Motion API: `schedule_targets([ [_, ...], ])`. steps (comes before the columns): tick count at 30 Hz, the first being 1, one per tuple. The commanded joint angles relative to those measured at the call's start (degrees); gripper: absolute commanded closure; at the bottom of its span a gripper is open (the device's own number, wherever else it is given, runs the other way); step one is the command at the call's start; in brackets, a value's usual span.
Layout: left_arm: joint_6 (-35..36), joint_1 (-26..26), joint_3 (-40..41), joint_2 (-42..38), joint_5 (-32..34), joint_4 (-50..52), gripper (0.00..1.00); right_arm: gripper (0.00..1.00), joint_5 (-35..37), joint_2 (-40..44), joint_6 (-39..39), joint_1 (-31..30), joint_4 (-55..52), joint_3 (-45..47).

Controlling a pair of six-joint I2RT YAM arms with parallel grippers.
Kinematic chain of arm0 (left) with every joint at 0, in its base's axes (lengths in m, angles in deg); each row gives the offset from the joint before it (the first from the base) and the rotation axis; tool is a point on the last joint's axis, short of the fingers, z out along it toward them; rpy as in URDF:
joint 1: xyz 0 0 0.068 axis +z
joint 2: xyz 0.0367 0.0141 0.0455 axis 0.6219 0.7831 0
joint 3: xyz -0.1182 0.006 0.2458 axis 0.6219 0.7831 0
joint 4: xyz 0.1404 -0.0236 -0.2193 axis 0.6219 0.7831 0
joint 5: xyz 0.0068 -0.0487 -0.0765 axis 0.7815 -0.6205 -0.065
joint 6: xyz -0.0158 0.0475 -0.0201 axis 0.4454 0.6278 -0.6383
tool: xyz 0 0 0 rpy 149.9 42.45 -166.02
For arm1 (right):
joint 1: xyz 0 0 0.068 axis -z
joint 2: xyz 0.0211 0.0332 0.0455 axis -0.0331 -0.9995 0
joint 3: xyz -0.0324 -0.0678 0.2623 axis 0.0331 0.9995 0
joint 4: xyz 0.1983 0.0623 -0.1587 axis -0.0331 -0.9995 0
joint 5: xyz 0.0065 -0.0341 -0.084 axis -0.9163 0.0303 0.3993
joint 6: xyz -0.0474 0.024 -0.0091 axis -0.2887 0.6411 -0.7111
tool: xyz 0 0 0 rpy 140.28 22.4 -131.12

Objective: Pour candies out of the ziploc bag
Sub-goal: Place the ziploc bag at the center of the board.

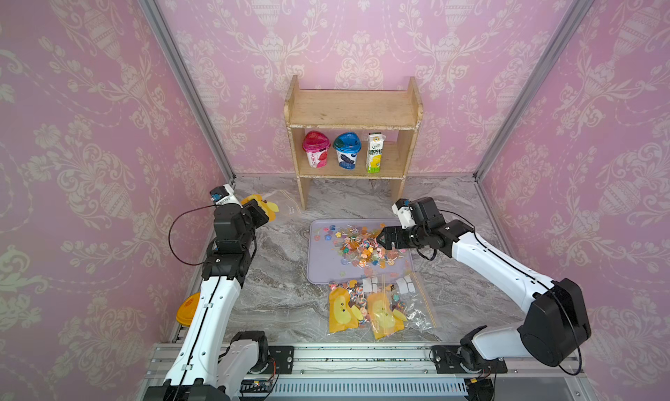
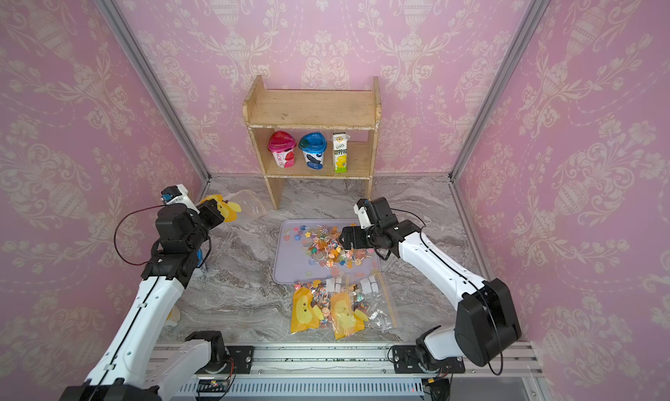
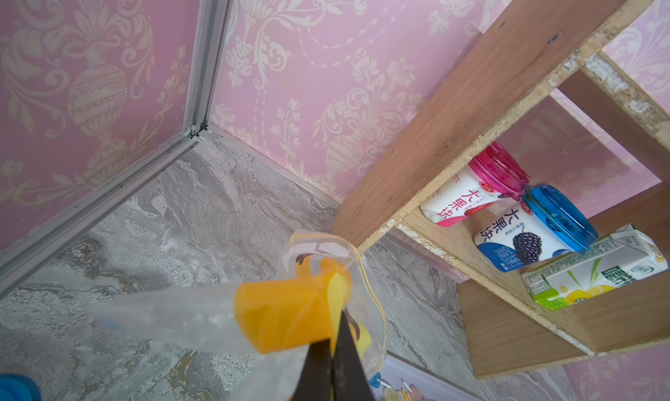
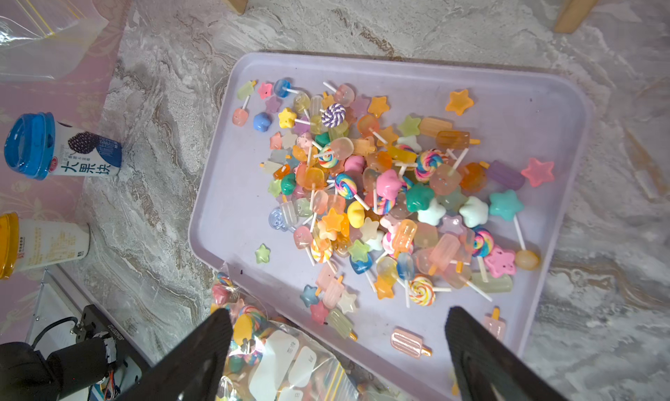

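The left pincer (image 3: 333,343) is pressed together on a clear zip-top plastic bag with an orange-and-yellow print (image 3: 203,315). It holds the bag off the grey marbled bench (image 1: 282,272) near the far left corner, and the bag looks empty. The candies (image 4: 380,192) — small multicoloured stars, ice-lolly shapes and swirl lollipops on white sticks — lie heaped in the lilac rectangular plastic tray (image 4: 507,91). The right pincer (image 4: 339,312) hangs over the tray's near edge, spread wide and gripping nothing. Two printed clear bags full of sweets (image 1: 384,312) lie flat on the bench, touching that edge.

This bag's pour seems finished, so the step is likely to part with it. The bag is best lowered onto bare bench well apart from the tray before the grip loosens, so the limp film cannot drift over the heap. A full bag is best pinched at a bottom corner — its mouth kept over the tray.
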Motion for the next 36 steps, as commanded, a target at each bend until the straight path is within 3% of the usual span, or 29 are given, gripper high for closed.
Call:
schedule_targets([
  [1, -2.1, 0.9, 2.4, -0.5, 3.5, -5.7, 1.00, 0.03, 1.5, 1.9, -0.7, 0.4, -1.3, 0.6],
  [6, -3.5, 1.6, 5.9, 1.2, 6.2, -13.1, 1.00, 0.03, 2.0, 2.4, -0.7, 0.4, -1.7, 0.9],
  [12, -5.2, 1.8, 13.9, 5.4, 8.7, -29.9, 1.00, 0.03, 2.1, 3.0, -0.7, 0.4, -1.7, 2.1],
  [22, -7.5, 1.9, 17.5, 18.9, 9.4, -49.6, 1.00, 0.03, 1.9, 2.7, -0.8, 0.5, -1.6, 2.7],
  [36, -10.3, 1.9, 17.2, 38.8, 10.1, -67.9, 1.00, 0.03, 1.4, 1.7, -0.8, 0.5, -1.8, 2.6],
])
